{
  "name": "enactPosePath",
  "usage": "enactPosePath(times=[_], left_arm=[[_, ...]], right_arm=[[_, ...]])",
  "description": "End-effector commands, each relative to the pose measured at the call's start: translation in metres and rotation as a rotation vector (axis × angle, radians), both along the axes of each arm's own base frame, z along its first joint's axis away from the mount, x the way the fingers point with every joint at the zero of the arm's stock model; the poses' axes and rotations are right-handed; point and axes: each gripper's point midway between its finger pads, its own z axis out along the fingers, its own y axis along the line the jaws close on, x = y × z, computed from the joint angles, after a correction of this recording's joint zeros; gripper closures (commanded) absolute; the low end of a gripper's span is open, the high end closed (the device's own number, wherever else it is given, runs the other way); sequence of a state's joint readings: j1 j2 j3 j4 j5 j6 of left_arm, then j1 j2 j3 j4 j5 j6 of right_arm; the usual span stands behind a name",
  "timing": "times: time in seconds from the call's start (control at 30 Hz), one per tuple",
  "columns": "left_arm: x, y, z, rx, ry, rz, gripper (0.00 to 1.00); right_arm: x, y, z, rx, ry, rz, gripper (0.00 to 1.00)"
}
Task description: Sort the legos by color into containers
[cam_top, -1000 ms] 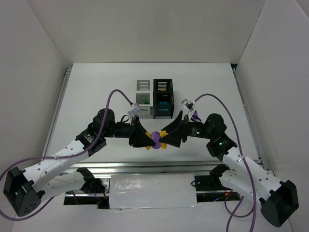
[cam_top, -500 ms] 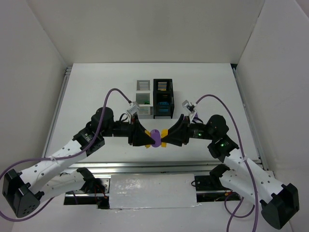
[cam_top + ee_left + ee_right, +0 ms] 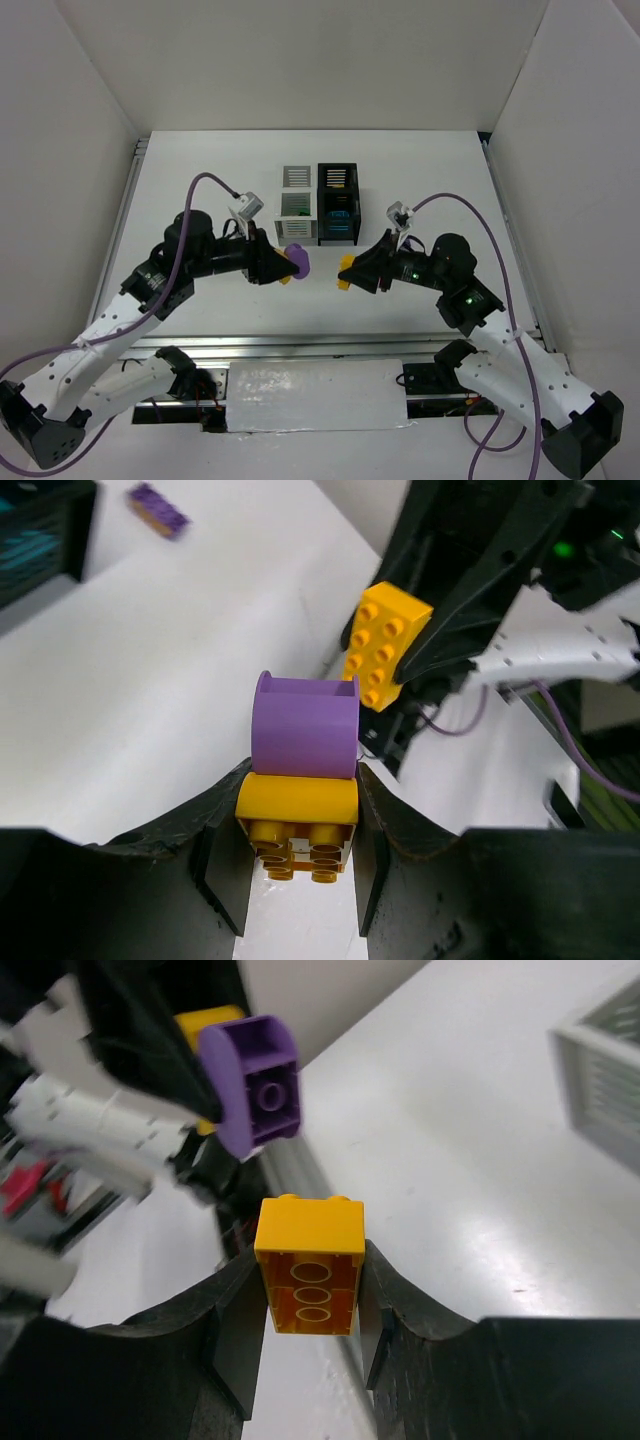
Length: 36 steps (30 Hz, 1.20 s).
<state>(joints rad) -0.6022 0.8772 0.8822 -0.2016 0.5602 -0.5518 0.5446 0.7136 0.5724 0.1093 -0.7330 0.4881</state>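
Left gripper (image 3: 297,852): clenched, fingers flat on both sides of a yellow base brick (image 3: 297,802).
Left load: a purple rounded piece (image 3: 304,727) sits plugged onto the yellow base brick, so two colours are joined in one grasp, held above the table (image 3: 200,170).
Right gripper (image 3: 310,1295): clamped on a single yellow brick (image 3: 308,1260), hollow underside toward its wrist camera.
Brick axis: its long axis runs across the right fingers, square to their reach toward 9 o'clock in the top view.
Gap between arms: the two loads face each other studs to hollow underside but stand apart, with bare table showing between them.
Containers (image 3: 318,205): at 12 o'clock from that gap.
Nearer arm: the left load hangs just at 6 o'clock of the white bin (image 3: 297,220); the right load lies at 6 o'clock of the black bin (image 3: 338,226), a little further off.
Bin contents: green shows in the white bin, cyan in the black bin.
Loose stock: one purple brick (image 3: 158,508) lies flat on the table at 11 o'clock in the left wrist view.
Judgement: the right load is ready to bin; the left pair needs splitting first.
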Motion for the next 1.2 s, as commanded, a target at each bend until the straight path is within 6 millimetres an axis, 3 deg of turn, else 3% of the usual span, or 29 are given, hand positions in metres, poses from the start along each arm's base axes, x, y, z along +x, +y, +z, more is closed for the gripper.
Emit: enactPosePath(times=[0.0, 0.07, 0.1, 0.17, 0.2, 0.23, 0.27, 0.3, 0.33, 0.37, 0.4, 0.43, 0.53, 0.57, 0.6, 0.63, 0.67, 0.7, 0.73, 0.77, 0.8, 0.83, 0.9, 1.17], left_arm=[[0.028, 0.034, 0.013, 0.098, -0.053, 0.244, 1.00], [0.044, 0.067, 0.010, 0.193, -0.040, 0.452, 1.00], [0.047, 0.079, 0.010, 0.220, -0.039, 0.520, 1.00], [0.050, 0.105, 0.014, 0.244, -0.050, 0.649, 1.00], [0.056, 0.130, 0.008, 0.299, -0.053, 0.780, 1.00], [0.054, 0.143, 0.010, 0.302, -0.062, 0.843, 1.00], [0.054, 0.154, 0.004, 0.319, -0.054, 0.897, 1.00], [0.055, 0.171, 0.000, 0.352, -0.060, 0.982, 1.00], [0.053, 0.178, 0.000, 0.345, -0.068, 1.010, 1.00], [0.053, 0.180, -0.011, 0.373, -0.068, 1.018, 1.00], [0.054, 0.183, -0.013, 0.374, -0.074, 1.034, 1.00], [0.053, 0.184, -0.015, 0.367, -0.071, 1.040, 1.00], [0.052, 0.189, -0.021, 0.365, -0.065, 1.064, 1.00], [0.051, 0.192, -0.022, 0.366, -0.063, 1.078, 1.00], [0.051, 0.196, -0.022, 0.367, -0.065, 1.096, 1.00], [0.049, 0.203, -0.024, 0.369, -0.062, 1.126, 1.00], [0.047, 0.205, -0.024, 0.370, -0.065, 1.134, 1.00], [0.047, 0.206, -0.023, 0.368, -0.064, 1.138, 1.00], [0.046, 0.208, -0.024, 0.371, -0.061, 1.148, 1.00], [0.047, 0.208, -0.024, 0.369, -0.062, 1.150, 1.00], [0.047, 0.207, -0.024, 0.370, -0.063, 1.142, 1.00], [0.047, 0.206, -0.024, 0.374, -0.061, 1.139, 1.00], [0.048, 0.204, -0.027, 0.385, -0.057, 1.130, 1.00], [0.049, 0.190, -0.025, 0.354, -0.070, 1.051, 1.00]], right_arm=[[0.054, -0.025, 0.022, -0.004, -0.030, -0.351, 1.00], [0.070, -0.026, 0.018, -0.037, -0.002, -0.410, 1.00], [0.080, -0.028, 0.031, -0.039, -0.017, -0.450, 1.00], [0.112, -0.041, 0.020, -0.089, 0.025, -0.618, 1.00], [0.123, -0.045, 0.030, -0.081, 0.013, -0.673, 1.00], [0.137, -0.053, 0.035, -0.080, -0.004, -0.755, 1.00], [0.151, -0.053, 0.024, -0.128, 0.011, -0.791, 1.00], [0.163, -0.055, 0.038, -0.125, -0.009, -0.834, 1.00], [0.172, -0.058, 0.039, -0.142, -0.005, -0.874, 1.00], [0.189, -0.061, 0.025, -0.200, 0.016, -0.933, 1.00], [0.198, -0.059, 0.035, -0.204, -0.009, -0.945, 1.00], [0.211, -0.053, 0.023, -0.242, 0.000, -0.949, 1.00], [0.239, -0.038, 0.017, -0.296, -0.005, -0.966, 1.00], [0.246, -0.030, 0.030, -0.287, -0.030, -0.949, 1.00], [0.249, -0.018, 0.028, -0.301, -0.028, -0.927, 1.00], [0.257, -0.007, 0.013, -0.339, -0.013, -0.914, 1.00], [0.262, 0.002, 0.025, -0.329, -0.043, -0.911, 1.00], [0.261, 0.017, 0.025, -0.337, -0.060, -0.888, 1.00], [0.268, 0.027, 0.011, -0.380, -0.070, -0.883, 1.00], [0.274, 0.034, 0.025, -0.368, -0.095, -0.898, 1.00], [0.278, 0.048, 0.008, -0.415, -0.092, -0.880, 1.00], [0.284, 0.055, 0.018, -0.409, -0.113, -0.885, 1.00], [0.293, 0.067, 0.003, -0.441, -0.118, -0.885, 1.00], [0.319, 0.092, -0.008, -0.440, -0.198, -0.927, 1.00]])
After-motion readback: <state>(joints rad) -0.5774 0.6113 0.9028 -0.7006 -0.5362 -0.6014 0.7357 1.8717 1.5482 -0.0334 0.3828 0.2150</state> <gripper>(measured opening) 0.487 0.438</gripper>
